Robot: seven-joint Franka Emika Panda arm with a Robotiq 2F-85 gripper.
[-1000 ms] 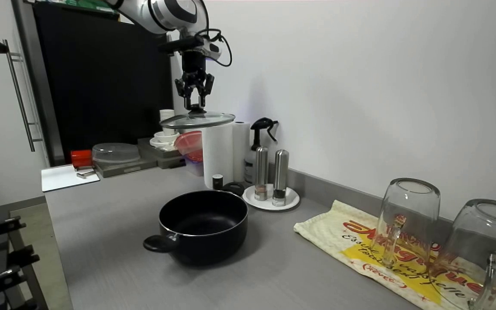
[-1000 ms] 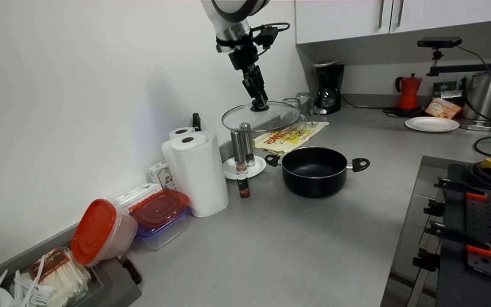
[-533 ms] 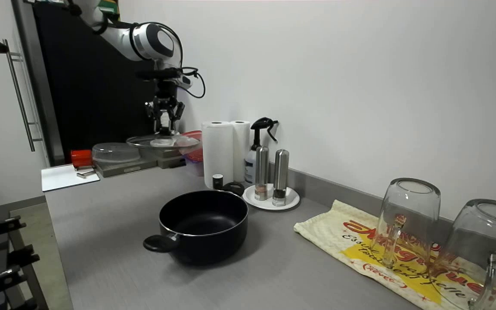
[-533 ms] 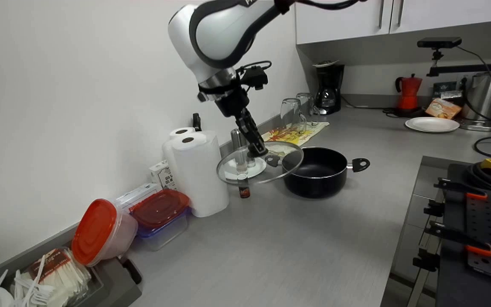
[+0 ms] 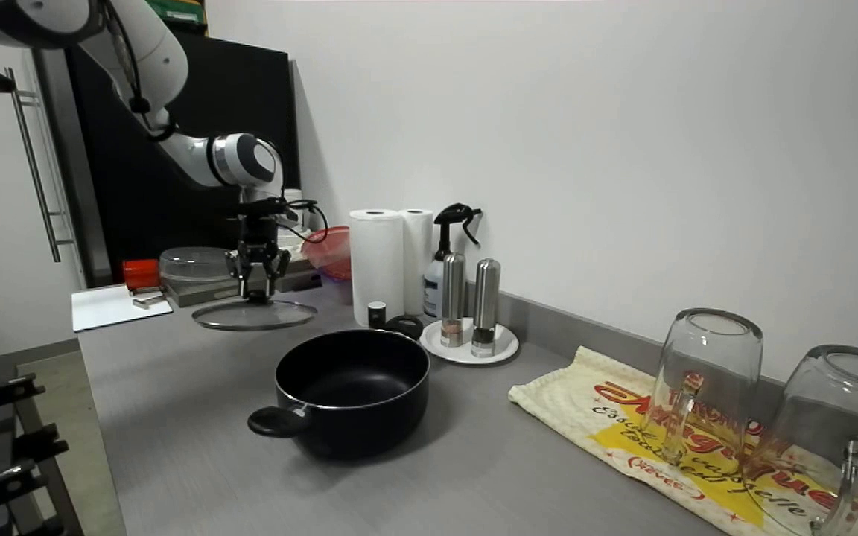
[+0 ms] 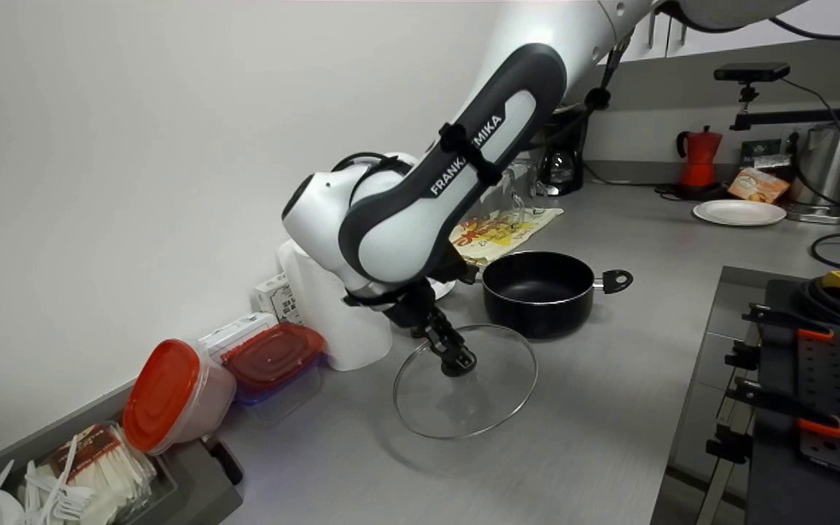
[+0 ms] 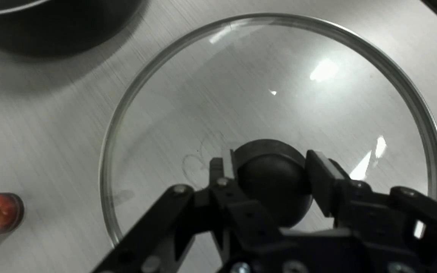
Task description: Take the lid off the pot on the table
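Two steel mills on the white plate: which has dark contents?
The right-hand mill in an exterior view, nearer the printed cloth: black shows in its lower part, pinkish in the other mill.

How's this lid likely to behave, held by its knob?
The lid is probably stiff but fragile, being clear glass. Its rounded knob might let it swivel between the fingers. Being round, it could roll on edge.
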